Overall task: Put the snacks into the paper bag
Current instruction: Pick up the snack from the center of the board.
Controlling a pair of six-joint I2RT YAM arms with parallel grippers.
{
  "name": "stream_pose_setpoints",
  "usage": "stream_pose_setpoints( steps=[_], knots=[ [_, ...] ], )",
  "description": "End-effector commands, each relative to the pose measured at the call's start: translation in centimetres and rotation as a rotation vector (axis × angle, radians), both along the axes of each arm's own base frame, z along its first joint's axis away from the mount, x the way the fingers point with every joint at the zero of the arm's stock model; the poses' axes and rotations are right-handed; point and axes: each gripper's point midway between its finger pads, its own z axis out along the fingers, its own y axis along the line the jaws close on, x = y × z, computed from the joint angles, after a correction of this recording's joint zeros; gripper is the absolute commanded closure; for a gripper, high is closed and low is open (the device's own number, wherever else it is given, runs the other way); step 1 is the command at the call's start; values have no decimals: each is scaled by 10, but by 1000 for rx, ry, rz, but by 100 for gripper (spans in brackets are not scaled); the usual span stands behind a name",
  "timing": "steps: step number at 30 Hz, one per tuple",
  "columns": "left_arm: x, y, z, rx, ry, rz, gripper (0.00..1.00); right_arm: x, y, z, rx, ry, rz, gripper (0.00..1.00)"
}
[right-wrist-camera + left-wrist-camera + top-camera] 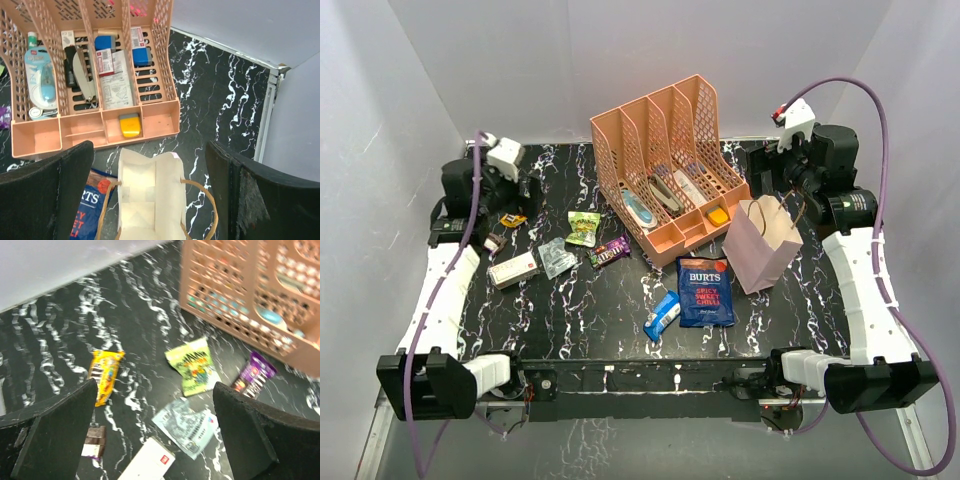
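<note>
eight snacks [705, 290], one paper bag [760, 250]

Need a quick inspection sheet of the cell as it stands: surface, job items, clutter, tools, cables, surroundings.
Surface: black marbled table top, no spills seen.
Job's things: paper bag upright, open, nothing seen inside; Burts bag, blue-white bar, purple packet, green packet, clear packet, white packet and yellow-orange packet all lie on the table, outside the bag.
Clutter: peach mesh organiser holding stationery.
Tools: left tool open, empty, above the left-side packets; right tool open, empty, above the bag.
Cables: purple cable on the left arm, another on the right.
Surroundings: white walls.
</note>
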Motion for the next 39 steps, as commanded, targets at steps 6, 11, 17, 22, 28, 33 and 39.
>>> stream_pose_setpoints(
  steps=[6,11,17,22,28,33,39],
  knots=[
    [-50,-108,-67,106,190,-453,2,-7,14,10,-2,-22,94,2],
    [-79,-171,-79,110,265,-642,2,-9,15,7,12,-13,98,2],
    [-120,-247,-110,245,323,-882,6,-15,15,7,13,-20,95,2],
    [-157,-297,-144,432,282,-1099,8,-4,-4,-3,18,12,-15,2],
    [-203,-344,-174,554,245,-1298,12,-6,1,-5,65,39,11,2],
    [-228,-365,-196,619,228,-1402,17,-8,0,-11,71,48,10,2],
    [-221,-380,-211,680,172,-1427,19,-9,3,-12,85,52,31,2]
  ],
)
